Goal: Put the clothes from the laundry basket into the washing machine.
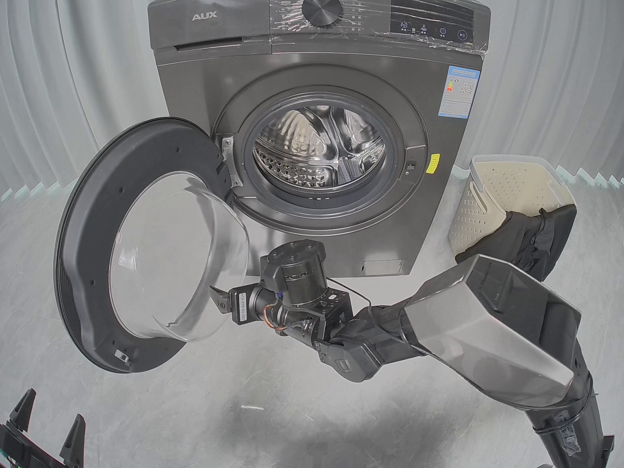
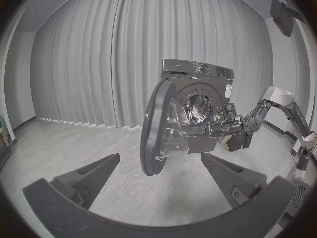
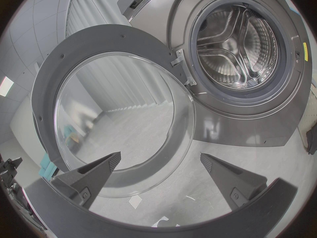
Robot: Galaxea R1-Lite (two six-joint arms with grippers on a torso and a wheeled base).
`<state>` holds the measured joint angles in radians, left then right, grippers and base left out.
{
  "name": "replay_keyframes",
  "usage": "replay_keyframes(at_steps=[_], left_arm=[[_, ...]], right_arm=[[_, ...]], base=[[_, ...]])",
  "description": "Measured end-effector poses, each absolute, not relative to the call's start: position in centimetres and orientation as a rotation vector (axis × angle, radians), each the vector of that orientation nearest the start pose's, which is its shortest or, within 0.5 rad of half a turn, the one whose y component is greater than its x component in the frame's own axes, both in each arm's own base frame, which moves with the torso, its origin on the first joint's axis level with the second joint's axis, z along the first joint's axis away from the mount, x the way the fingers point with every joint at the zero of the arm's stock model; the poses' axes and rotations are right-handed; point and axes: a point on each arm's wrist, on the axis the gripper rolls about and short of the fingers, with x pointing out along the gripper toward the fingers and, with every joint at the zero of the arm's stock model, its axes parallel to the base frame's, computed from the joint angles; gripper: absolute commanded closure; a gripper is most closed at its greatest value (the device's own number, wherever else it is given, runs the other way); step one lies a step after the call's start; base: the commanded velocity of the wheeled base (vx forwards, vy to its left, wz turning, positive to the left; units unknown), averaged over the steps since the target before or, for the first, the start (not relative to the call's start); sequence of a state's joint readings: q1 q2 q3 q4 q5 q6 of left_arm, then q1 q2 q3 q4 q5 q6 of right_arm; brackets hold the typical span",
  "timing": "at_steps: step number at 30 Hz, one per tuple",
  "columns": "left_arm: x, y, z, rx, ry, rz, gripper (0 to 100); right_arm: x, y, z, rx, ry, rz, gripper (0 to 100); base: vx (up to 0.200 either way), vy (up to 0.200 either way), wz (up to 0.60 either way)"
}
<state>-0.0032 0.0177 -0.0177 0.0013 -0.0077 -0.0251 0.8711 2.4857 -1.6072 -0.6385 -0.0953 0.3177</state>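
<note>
Black clothes [image 1: 533, 242], crumpled, hang over the near rim of the laundry basket [image 1: 513, 183] on the floor [image 1: 260, 398], right of the washing machine [image 1: 312, 66]. Door [image 1: 84, 229] swung wide left. Right gripper [image 3: 159, 156] spread apart beside the door glass. Left gripper [image 2: 160, 156] spread apart, low left.

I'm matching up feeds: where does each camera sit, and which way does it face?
Head view: on the head, looking down at the washing machine, open door and laundry basket; right arm and left gripper show.
Left wrist view: farther back, facing the machine past the open left gripper; right arm beyond.
Right wrist view: close, facing door and drum past the open right gripper.
Shared: all three show the door.
</note>
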Motion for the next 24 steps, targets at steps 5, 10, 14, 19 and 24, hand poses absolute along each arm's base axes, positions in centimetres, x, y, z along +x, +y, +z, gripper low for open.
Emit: replay_keyframes(at_steps=[5,10,14,19,24], left_arm=[[-2.3,0.0,8.1,-0.025,0.002,-0.011,0],[-2.3,0.0,8.1,-0.025,0.002,-0.011,0],[-2.3,0.0,8.1,-0.025,0.002,-0.011,0],[-2.3,0.0,8.1,-0.026,0.002,-0.012,0],[-2.3,0.0,8.1,-0.025,0.002,-0.013,0]], right_arm=[[33.3,38.6,6.9,0.184,0.341,0.719,0],[33.7,38.9,7.0,0.184,0.344,0.714,0],[34.1,39.3,7.0,0.193,0.329,0.716,0],[34.2,39.9,6.8,0.205,0.320,0.694,0],[34.2,40.0,6.8,0.228,0.324,0.688,0]], base=[[0.000,0.000,0.00],[0.000,0.000,0.00],[0.000,0.000,0.00],[0.000,0.000,0.00],[0.000,0.000,0.00]])
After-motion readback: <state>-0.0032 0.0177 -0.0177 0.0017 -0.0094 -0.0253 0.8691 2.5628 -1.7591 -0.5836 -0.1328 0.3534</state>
